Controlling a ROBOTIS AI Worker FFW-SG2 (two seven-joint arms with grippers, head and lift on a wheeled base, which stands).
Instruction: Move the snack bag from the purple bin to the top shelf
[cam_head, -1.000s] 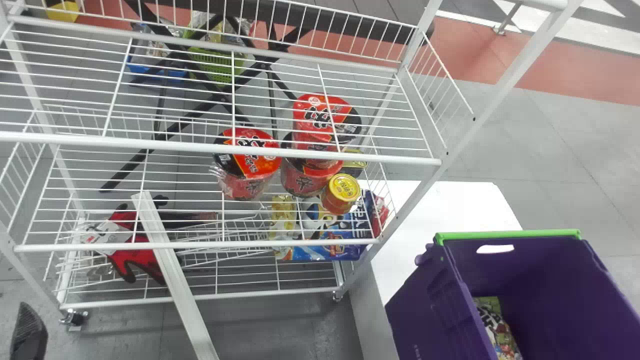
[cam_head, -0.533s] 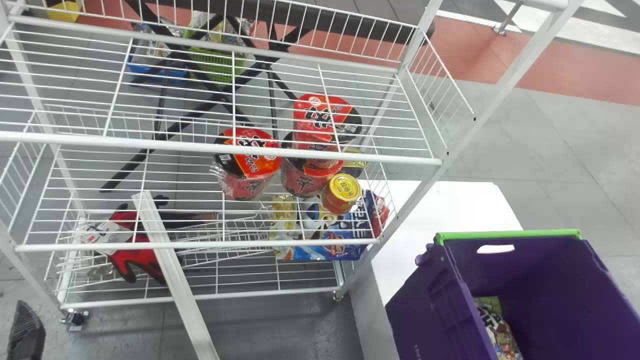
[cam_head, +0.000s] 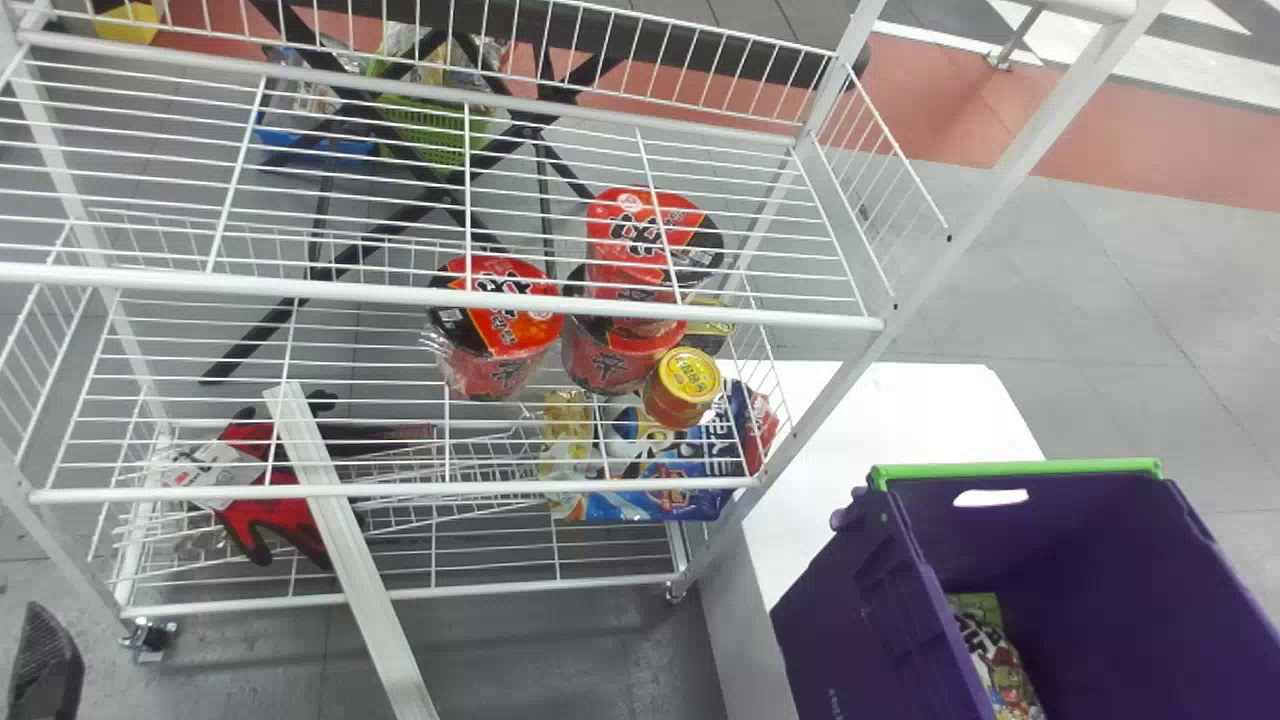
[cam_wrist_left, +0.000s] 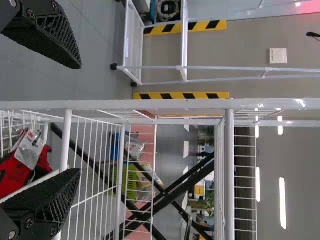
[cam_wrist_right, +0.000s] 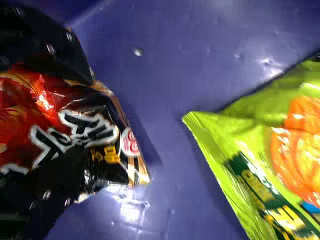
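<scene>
Inside the purple bin (cam_head: 850, 620), the red-and-black snack bag (cam_wrist_right: 100, 135) lies at the right gripper (cam_wrist_right: 89, 117), though I cannot tell whether that gripper is spread or pinching it; a green snack bag (cam_wrist_right: 250, 165) lies just apart from it. The left gripper (cam_head: 45, 665), spread wide, is at the near left of the white wire rack (cam_head: 500, 300), whose shelves hold red-lidded noodle cups (cam_head: 500, 330), a yellow-lidded can (cam_head: 685, 385) and red gloves (cam_head: 250, 520).
</scene>
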